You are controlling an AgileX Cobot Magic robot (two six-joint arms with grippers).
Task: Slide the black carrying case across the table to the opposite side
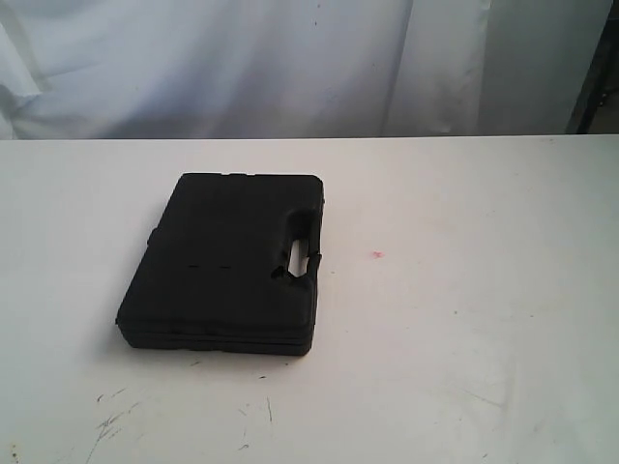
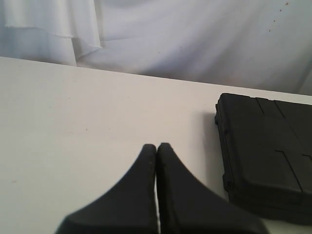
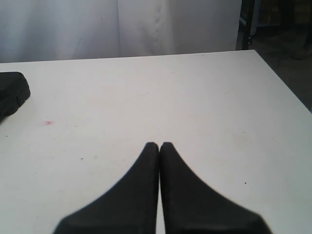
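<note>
- Exterior view showed the case (image 1: 227, 261) lying flat on the table (image 1: 464, 338), left of the middle of that view, with bare white tabletop all round it.
- Its lid faced up, and faint moulded lines crossed the black plastic.
- The handle slot (image 1: 300, 256) ran along the edge of the case that faced the right side of the exterior view, and white tabletop showed through the opening.
- A small red speck (image 1: 377, 255) sat on the tabletop near that handle edge, apart from the case.
- Thin dark scratches (image 1: 111, 420) marked the tabletop in front of the case, toward the near left corner.
- White cloth (image 1: 242, 58) hung in folds behind the far edge of the table.
- Left wrist view showed the left gripper (image 2: 156, 146) with its two black fingers pressed together at the tips, gripping nothing, above bare tabletop.
- The case lay off to one side of those fingers, near but not touching. One corner, a side wall and part of the ribbed lid were in sight.
- Right wrist view showed the right gripper (image 3: 159, 145) closed in the same way, tips meeting and empty, also above bare tabletop.
- Only one rounded corner of the case reached into that picture, well apart from the fingers, and the red speck lay near that corner.
</note>
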